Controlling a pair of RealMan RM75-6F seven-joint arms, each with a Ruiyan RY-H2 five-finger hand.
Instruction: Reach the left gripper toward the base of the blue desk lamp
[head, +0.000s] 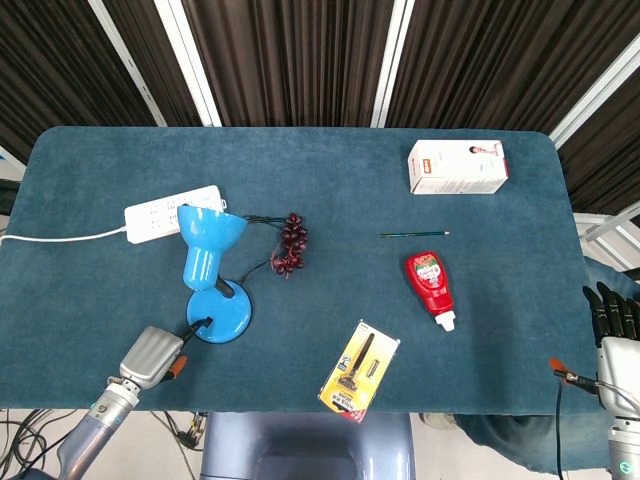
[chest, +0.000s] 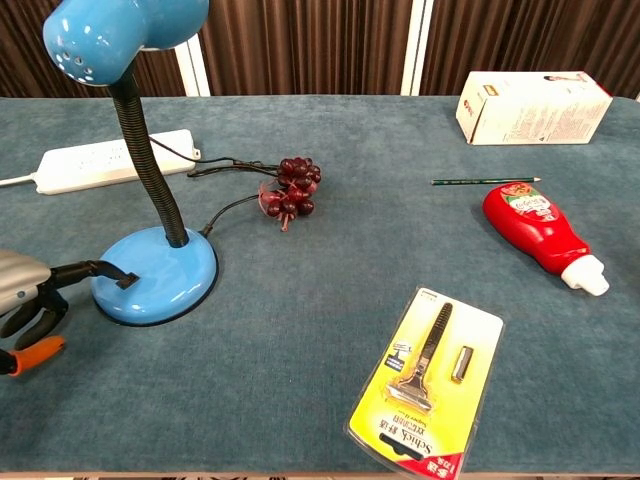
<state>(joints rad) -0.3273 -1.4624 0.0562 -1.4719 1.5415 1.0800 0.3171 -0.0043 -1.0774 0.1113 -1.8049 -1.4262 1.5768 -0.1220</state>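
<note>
The blue desk lamp stands at the table's left, its round base (head: 222, 314) (chest: 160, 275) flat on the cloth, a black gooseneck rising to the blue shade (head: 208, 232) (chest: 120, 35). My left hand (head: 152, 356) (chest: 30, 300) sits just left of the base near the front edge. One outstretched black finger (chest: 95, 270) lies over the base's left rim by its black switch; the other fingers curl underneath and hold nothing. My right hand (head: 618, 325) hangs off the table's right edge, dark fingers pointing up, nothing in it.
A white power strip (head: 170, 212) lies behind the lamp, with the lamp's cord and a bunch of dark red grapes (head: 292, 243) beside it. A packaged razor (head: 360, 366), a red ketchup bottle (head: 431, 282), a pencil (head: 413, 234) and a white box (head: 457, 166) occupy the middle and right.
</note>
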